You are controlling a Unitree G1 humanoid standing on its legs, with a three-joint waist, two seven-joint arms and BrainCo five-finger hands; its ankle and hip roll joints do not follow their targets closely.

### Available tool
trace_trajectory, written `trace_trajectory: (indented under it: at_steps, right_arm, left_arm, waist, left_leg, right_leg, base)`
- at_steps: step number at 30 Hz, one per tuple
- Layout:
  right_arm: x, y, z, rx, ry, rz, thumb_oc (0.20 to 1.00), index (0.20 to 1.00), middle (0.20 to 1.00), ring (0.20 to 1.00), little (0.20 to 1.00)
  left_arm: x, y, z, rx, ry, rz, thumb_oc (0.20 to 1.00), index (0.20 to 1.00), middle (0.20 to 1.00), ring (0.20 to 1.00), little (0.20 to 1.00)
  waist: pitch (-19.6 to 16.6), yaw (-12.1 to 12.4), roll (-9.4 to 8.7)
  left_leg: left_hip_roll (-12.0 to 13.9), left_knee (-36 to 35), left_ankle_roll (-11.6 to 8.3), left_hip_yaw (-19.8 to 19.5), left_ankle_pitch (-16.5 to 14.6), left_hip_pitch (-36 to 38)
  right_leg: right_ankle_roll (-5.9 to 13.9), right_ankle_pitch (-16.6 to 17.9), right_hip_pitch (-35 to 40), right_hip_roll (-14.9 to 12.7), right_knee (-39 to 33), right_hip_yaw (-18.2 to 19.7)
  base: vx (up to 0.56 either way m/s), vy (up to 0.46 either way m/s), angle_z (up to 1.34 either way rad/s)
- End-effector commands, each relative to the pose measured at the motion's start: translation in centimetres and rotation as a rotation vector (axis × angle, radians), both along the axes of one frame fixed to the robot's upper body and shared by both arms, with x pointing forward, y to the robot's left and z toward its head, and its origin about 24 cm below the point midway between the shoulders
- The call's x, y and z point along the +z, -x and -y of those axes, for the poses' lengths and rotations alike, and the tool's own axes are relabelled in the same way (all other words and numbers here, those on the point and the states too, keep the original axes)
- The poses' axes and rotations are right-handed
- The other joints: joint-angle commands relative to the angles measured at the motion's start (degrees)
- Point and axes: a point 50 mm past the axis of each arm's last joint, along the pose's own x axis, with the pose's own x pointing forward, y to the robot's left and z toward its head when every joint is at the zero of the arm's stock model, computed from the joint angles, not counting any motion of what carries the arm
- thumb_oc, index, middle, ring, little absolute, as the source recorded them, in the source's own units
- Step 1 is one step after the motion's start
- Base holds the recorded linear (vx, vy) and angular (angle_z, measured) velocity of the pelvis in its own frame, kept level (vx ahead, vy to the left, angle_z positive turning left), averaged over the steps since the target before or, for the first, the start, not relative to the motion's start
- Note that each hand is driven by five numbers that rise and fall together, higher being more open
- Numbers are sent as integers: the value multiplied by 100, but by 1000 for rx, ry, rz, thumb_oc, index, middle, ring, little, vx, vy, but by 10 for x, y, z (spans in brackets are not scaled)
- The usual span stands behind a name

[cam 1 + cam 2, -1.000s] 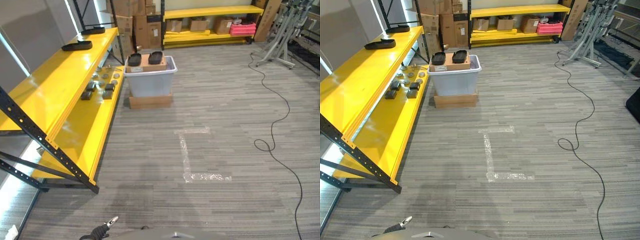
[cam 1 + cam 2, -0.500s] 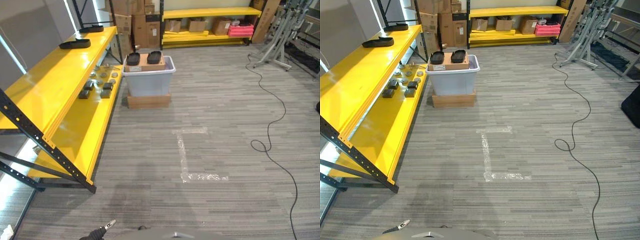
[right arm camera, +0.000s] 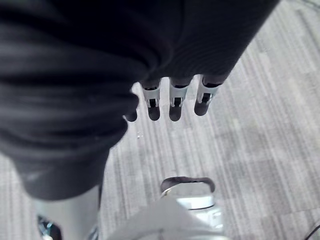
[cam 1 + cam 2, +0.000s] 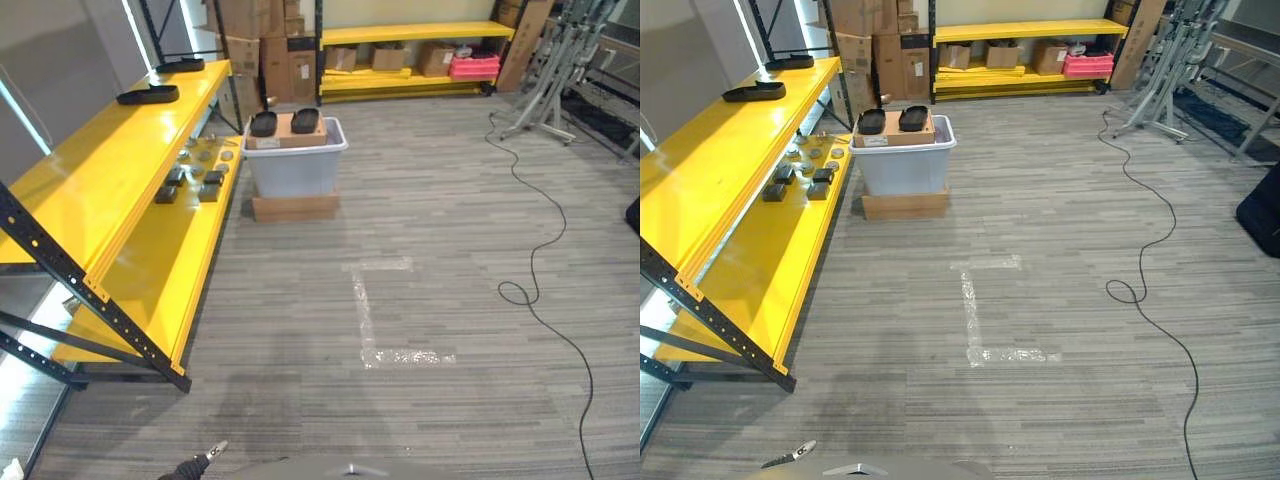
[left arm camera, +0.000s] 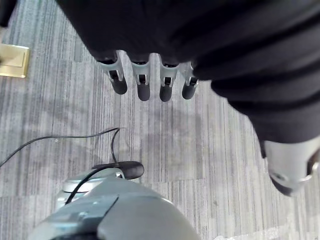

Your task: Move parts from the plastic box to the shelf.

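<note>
A pale plastic box (image 4: 293,165) stands on a cardboard base far ahead, beside the long yellow shelf (image 4: 110,175) on the left. A carton and two black oval parts (image 4: 264,123) lie across the box's top. Several small dark and round parts (image 4: 190,182) sit on the shelf's lower level, and two black oval parts (image 4: 147,95) lie on its upper level. My left hand (image 5: 142,82) hangs over the carpet with relaxed fingers and holds nothing; its tip shows low in the left eye view (image 4: 200,463). My right hand (image 3: 172,102) hangs the same way, open, with nothing in it.
White tape marks (image 4: 368,310) lie on the grey carpet between me and the box. A black cable (image 4: 535,285) snakes along the floor at right. Stacked cartons (image 4: 265,45) and a second yellow shelf (image 4: 420,50) line the back wall; a metal stand (image 4: 550,90) is at far right.
The whole picture has shifted slightly, so the camera has moved. The box, the shelf and the parts keep their places. Both hands stay low.
</note>
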Motion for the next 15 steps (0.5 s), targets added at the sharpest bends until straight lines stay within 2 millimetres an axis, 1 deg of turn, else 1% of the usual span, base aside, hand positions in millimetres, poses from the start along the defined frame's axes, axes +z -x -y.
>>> trace_trajectory:
  at_steps: [1, 3, 4, 5, 6, 7, 8, 10, 11, 12, 13, 14, 15]
  right_arm:
    - [3, -9, 9, -77, 14, 49, 1000, 1000, 1000, 1000, 1000]
    - [6, -14, 14, -110, 8, 74, 1000, 1000, 1000, 1000, 1000]
    - [7, -19, 14, -116, 4, 93, 1000, 1000, 1000, 1000, 1000]
    - [7, -22, 14, -128, 2, 106, 1000, 1000, 1000, 1000, 1000]
    - [8, -24, 14, -138, 0, 115, 1000, 1000, 1000, 1000, 1000]
    - [7, -23, 14, -157, -16, 125, 1000, 1000, 1000, 1000, 1000]
    - [7, -22, 14, -165, -21, 130, 1000, 1000, 1000, 1000, 1000]
    - [8, -22, 14, -181, -36, 140, 1000, 1000, 1000, 1000, 1000]
    - [8, -23, 14, -180, -39, 143, 1000, 1000, 1000, 1000, 1000]
    - [8, -25, 14, -171, -47, 152, 1000, 1000, 1000, 1000, 1000]
    - [8, -26, 13, -168, -56, 156, 1000, 1000, 1000, 1000, 1000]
    - [8, -25, 13, -174, -67, 157, 1000, 1000, 1000, 1000, 1000]
    - [8, -24, 13, -178, -74, 156, 1000, 1000, 1000, 1000, 1000]
  left_arm:
    - [4, -21, -2, 114, 31, 113, 1000, 1000, 1000, 1000, 1000]
    - [7, -27, -8, 120, 33, 141, 1000, 1000, 1000, 1000, 1000]
    - [10, -33, -11, 110, 29, 161, 1000, 1000, 1000, 1000, 1000]
    - [11, -37, -12, 117, 29, 171, 1000, 1000, 1000, 1000, 1000]
    - [12, -40, -13, 119, 26, 173, 1000, 1000, 1000, 1000, 1000]
    - [12, -41, -15, 120, 33, 164, 1000, 1000, 1000, 1000, 1000]
    - [12, -40, -16, 118, 38, 161, 1000, 1000, 1000, 1000, 1000]
    - [11, -34, -17, 111, 48, 152, 1000, 1000, 1000, 1000, 1000]
    - [11, -33, -17, 112, 49, 150, 1000, 1000, 1000, 1000, 1000]
    - [10, -29, -18, 110, 47, 142, 1000, 1000, 1000, 1000, 1000]
    - [10, -26, -19, 111, 41, 136, 1000, 1000, 1000, 1000, 1000]
    - [10, -24, -20, 112, 39, 131, 1000, 1000, 1000, 1000, 1000]
    - [9, -23, -20, 109, 39, 127, 1000, 1000, 1000, 1000, 1000]
  waist:
    - [119, -37, -163]
    - [189, -64, -136]
    - [273, -102, -116]
    - [350, -138, -97]
    - [422, -174, -77]
    - [547, -193, -1]
    - [589, -187, 30]
    - [665, -156, 72]
    - [687, -150, 53]
    - [729, -160, -36]
    - [770, -196, -115]
    - [782, -258, -261]
    - [803, -288, -299]
  left_leg:
    - [-319, -303, 100, -490, -268, 168]
    - [-389, -228, 240, -492, -326, 149]
    - [-434, -133, 361, -465, -361, 91]
    - [-451, -72, 437, -470, -381, 65]
    - [-466, -1, 503, -472, -409, 41]
    - [-455, 155, 574, -486, -490, 28]
    - [-443, 223, 590, -484, -520, 16]
    - [-420, 319, 618, -475, -577, 33]
    - [-446, 340, 623, -477, -616, 51]
    - [-536, 400, 618, -487, -731, 114]
    - [-595, 454, 589, -519, -849, 198]
    - [-732, 507, 578, -607, -1005, 296]
    - [-769, 511, 574, -664, -1074, 379]
  right_leg:
    - [752, 1362, 768, -446, -1772, -64]
    - [777, 1294, 616, -510, -1355, 10]
    - [812, 1334, 346, -552, -753, 52]
    - [843, 1410, 110, -574, -302, 64]
    - [886, 1500, -152, -591, 175, 87]
    - [907, 1849, -636, -666, 1089, 24]
    - [914, 1958, -822, -687, 1440, -3]
    - [924, 2085, -1105, -741, 1876, -87]
    - [948, 2150, -1158, -756, 1782, -143]
    - [1018, 2321, -1243, -760, 1348, -249]
    - [1049, 2353, -1189, -735, 849, -294]
    - [1108, 2474, -1167, -745, 13, -279]
    - [1133, 2529, -1093, -731, -310, -285]
  base:
    - [74, 138, -4]
    - [66, 155, -11]
    - [45, 178, -14]
    - [43, 196, -16]
    - [67, 207, -18]
    - [89, 192, -27]
    - [92, 155, -36]
    - [117, 73, -30]
    - [241, -9, -19]
    - [305, -98, -13]
    - [441, -180, -26]
    - [399, -178, -20]
    - [566, -220, -9]
